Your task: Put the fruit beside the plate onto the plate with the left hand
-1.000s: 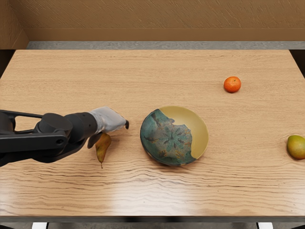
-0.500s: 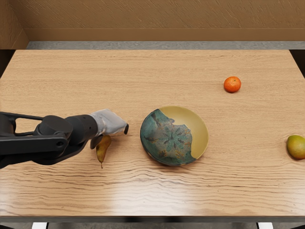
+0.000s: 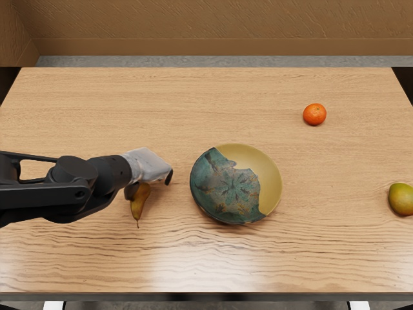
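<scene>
My left hand (image 3: 150,169) covers the top of the pear (image 3: 139,200); I cannot tell if it grips. I should close firmly, then lift toward the plate (image 3: 270,177) ahead of it.

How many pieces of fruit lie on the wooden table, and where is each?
3. A brownish-yellow pear lies partly under the left hand, left of the teal-and-yellow ceramic plate; an orange mandarin sits back right; a green-yellow mango is cut off at the right edge. None seems hidden.

One plate (image 3: 266,169), one pear (image 3: 139,199), one tangerine (image 3: 314,114), one mango (image 3: 401,198)
</scene>
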